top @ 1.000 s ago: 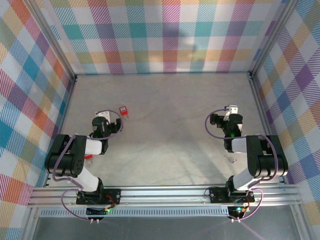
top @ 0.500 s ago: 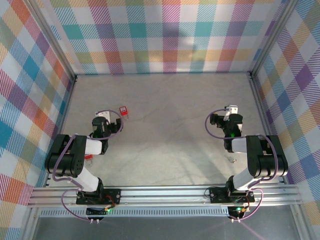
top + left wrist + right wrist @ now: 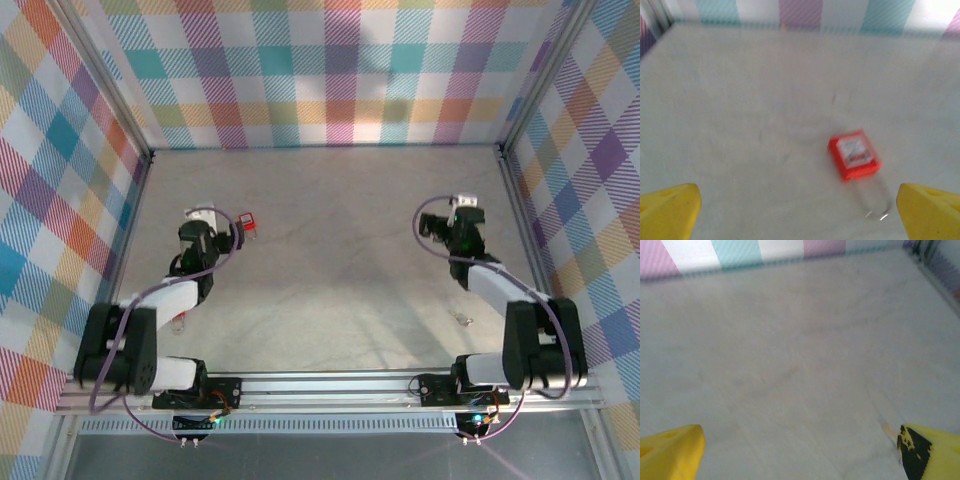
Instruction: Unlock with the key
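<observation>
A small red padlock lies flat on the grey table, left of the middle. My left gripper is just left of it, open and empty. In the left wrist view the padlock lies ahead and to the right, its pale shackle pointing back toward the right yellow fingertip. A small metal thing that may be the key lies near the right arm's base. My right gripper stands open over bare table, far right of the padlock.
Checked walls close the table in on three sides, with metal posts at the back corners. Along the near edge runs an aluminium rail that carries both arm bases. A small reddish thing lies beside the left arm.
Both arms have risen a little. The left gripper is still close to the padlock. Both grippers stay open, and the padlock has not moved.
</observation>
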Available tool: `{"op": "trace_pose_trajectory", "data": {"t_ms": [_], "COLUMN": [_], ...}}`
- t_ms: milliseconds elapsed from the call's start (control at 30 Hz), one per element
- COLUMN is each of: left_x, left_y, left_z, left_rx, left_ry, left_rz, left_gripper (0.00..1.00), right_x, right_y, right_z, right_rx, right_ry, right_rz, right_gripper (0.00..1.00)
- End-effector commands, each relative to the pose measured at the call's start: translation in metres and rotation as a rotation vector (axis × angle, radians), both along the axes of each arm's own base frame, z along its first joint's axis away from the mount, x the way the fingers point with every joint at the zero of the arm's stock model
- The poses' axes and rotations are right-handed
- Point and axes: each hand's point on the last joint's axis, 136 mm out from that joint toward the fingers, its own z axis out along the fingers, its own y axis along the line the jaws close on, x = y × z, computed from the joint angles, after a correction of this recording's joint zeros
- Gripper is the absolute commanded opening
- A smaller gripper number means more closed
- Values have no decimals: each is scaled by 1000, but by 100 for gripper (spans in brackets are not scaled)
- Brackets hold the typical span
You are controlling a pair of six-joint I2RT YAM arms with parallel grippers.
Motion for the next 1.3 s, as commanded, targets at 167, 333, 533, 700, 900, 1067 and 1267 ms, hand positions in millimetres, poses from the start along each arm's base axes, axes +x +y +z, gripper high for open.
{"op": "trace_pose_trajectory", "data": {"t_ms": [167, 333, 533, 700, 900, 1067, 1267], "left_x": [-27, -49, -71, -87, -98, -101, -102], "left_y": [-41, -75, -106, -120, -126, -126, -128], "left_z": [76, 82, 76, 69, 57, 53, 48], "left_rx": [-282, -393, -465, -452, -469, -479, -489], "left_ry": [119, 193, 258, 322, 360, 358, 378], "left_rz": [-49, -167, -260, -298, -315, -314, -315], "left_gripper": [100, 100, 100, 100, 100, 100, 100], "right_x": [-96, -148, -191, -203, -222, -226, -231], "right_y": [20, 14, 1, -14, -25, -35, -42], "right_z": [39, 23, -31, -65, -89, -103, -110], "right_rx": [318, 382, 542, 597, 534, 496, 483], "right_ry": [354, 601, 781, 833, 923, 963, 985], "right_rz": [-78, -230, -427, -546, -629, -687, -736], "right_gripper": [99, 94, 90, 74, 66, 59, 50]}}
